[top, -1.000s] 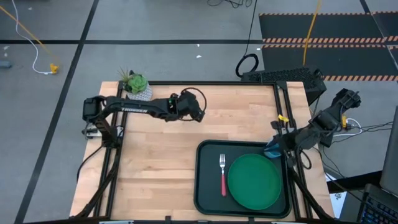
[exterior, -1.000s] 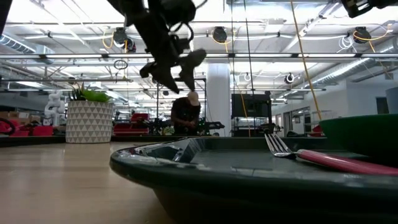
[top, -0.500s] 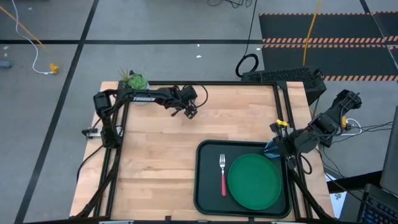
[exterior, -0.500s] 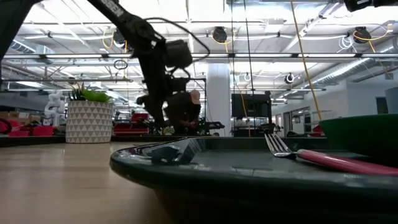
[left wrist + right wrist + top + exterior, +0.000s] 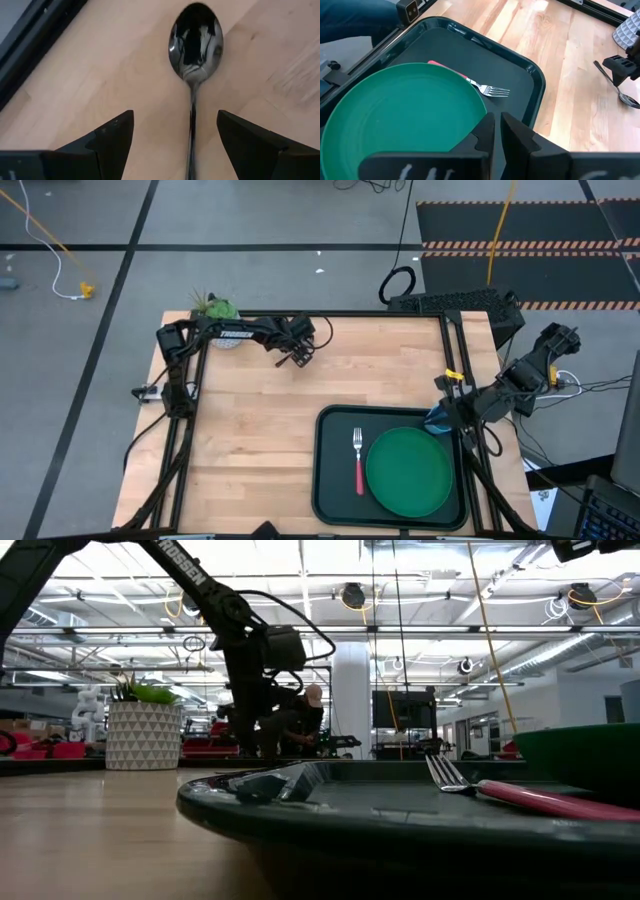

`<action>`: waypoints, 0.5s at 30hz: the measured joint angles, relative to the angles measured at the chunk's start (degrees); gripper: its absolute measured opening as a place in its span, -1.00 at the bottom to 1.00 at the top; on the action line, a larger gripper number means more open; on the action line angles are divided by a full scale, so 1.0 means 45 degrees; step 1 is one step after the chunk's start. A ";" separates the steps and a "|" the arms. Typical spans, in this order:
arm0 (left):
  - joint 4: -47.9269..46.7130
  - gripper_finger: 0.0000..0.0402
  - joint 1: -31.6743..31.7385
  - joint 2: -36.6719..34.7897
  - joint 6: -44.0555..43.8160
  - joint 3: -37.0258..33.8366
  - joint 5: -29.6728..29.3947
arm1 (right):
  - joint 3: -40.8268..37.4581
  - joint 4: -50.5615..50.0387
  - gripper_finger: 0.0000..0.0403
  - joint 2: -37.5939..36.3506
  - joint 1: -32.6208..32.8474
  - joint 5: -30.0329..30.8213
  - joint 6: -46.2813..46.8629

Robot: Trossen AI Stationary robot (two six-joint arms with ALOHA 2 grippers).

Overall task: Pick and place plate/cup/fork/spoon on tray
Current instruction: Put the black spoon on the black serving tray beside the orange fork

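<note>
The all-metal spoon (image 5: 195, 45) lies flat on the wood at the far left of the table; it also shows in the right wrist view (image 5: 620, 95). My left gripper (image 5: 297, 360) is open and points down just above the spoon, one finger on either side of the handle (image 5: 192, 135), touching nothing. The green plate (image 5: 408, 470) and the red-handled fork (image 5: 359, 460) lie in the dark tray (image 5: 335, 420). My right gripper (image 5: 440, 417) is shut over the tray's far right corner. A bit of blue shows beside it; whether it is the cup I cannot tell.
A white pot with a green plant (image 5: 218, 315) stands at the table's far left corner, close behind my left arm. Black frame rails (image 5: 455, 350) run along the table's edges. Bare wood (image 5: 250, 460) lies left of the tray.
My left gripper has drawn back a little toward the table's far left corner and come down from well above the table to just over the spoon, turning its fingers downward.
</note>
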 joint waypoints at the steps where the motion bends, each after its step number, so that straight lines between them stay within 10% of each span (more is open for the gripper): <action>1: 0.0025 0.42 0.0017 -0.0003 0.0117 0.0000 -0.0001 | 0.0000 0.0000 -0.89 0.0000 0.0000 0.0000 0.0031; 15: 0.0328 0.34 0.0113 0.1038 0.0484 0.0044 0.0320 | 0.0000 -0.0006 -0.89 -0.0005 0.0000 0.0000 0.0072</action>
